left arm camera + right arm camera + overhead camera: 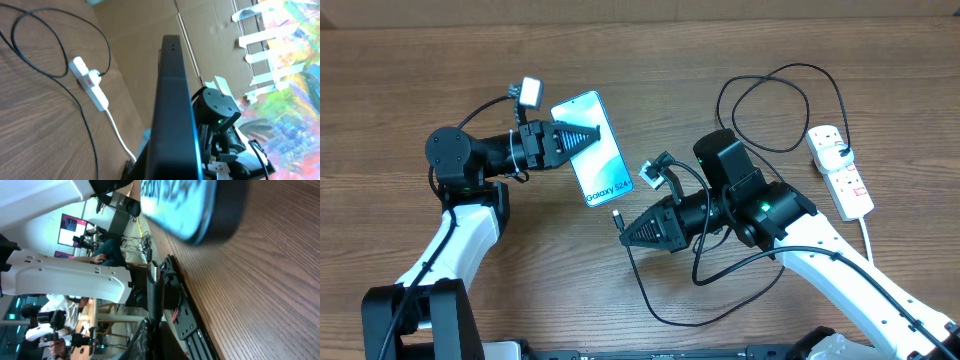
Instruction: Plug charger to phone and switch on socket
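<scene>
My left gripper [582, 136] is shut on the phone [594, 150], holding it by its upper end above the table, with the light blue "Galaxy S24+" screen facing up. In the left wrist view the phone [172, 110] shows edge-on. My right gripper [626, 228] is shut on the charger's black connector tip [618, 216], which sits just below the phone's lower end and apart from it. The right wrist view shows the connector [154, 292] between my fingers and the phone's end [200, 205] above. The black cable [772, 100] loops back to the white socket strip [842, 170].
The socket strip [91, 82] lies at the table's right edge, with its thick white cord [116, 131] running toward the front. Slack cable curls on the wood [670, 310] in front of the right arm. A cardboard wall stands behind the table.
</scene>
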